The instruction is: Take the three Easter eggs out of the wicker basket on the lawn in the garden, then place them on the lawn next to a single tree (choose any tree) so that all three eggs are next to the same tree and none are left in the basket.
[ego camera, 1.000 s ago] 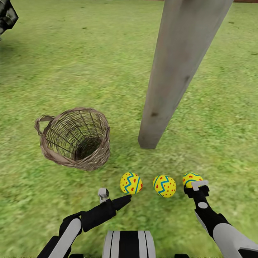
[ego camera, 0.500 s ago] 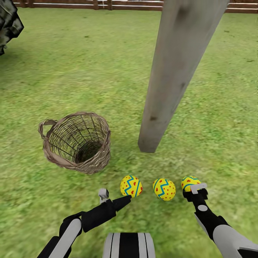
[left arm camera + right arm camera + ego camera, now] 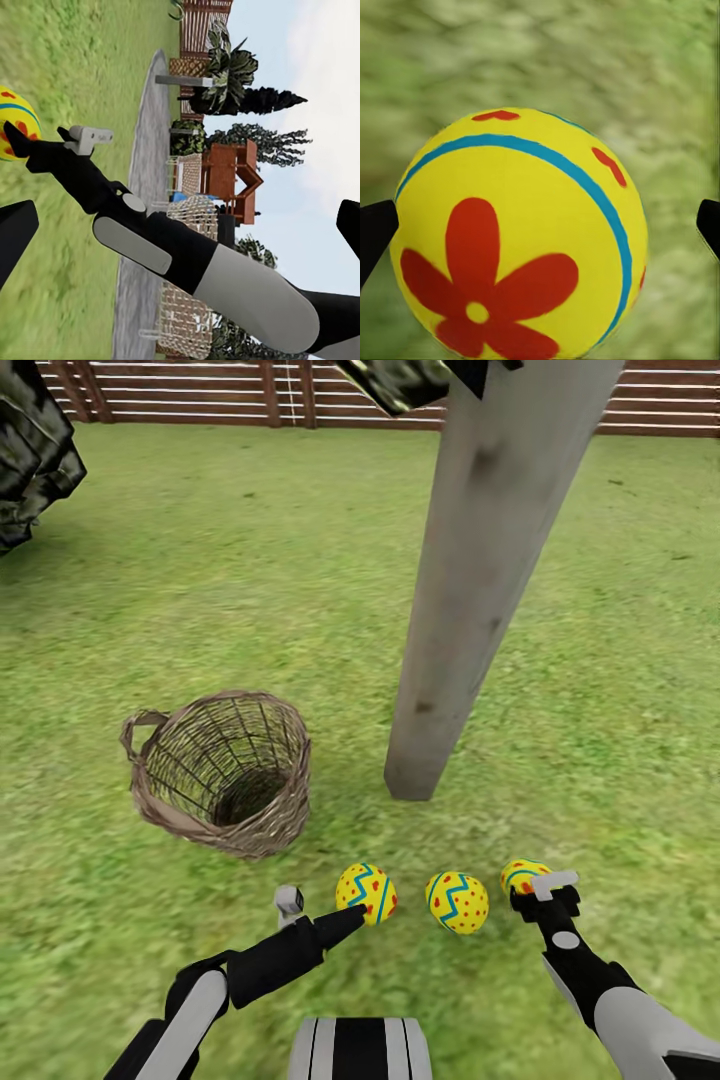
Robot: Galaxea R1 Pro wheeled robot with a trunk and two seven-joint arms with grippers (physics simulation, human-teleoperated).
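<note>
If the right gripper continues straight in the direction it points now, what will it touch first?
Most likely the flower egg. It sits directly ahead between the open fingertips of the right gripper, resting on the lawn. How near it is remains hard to judge.

Brown slatted wooden fence [image 3: 200, 395] along the far edge, grey paved path [image 3: 146, 187], pale cloudy sky [image 3: 315, 90]
</note>
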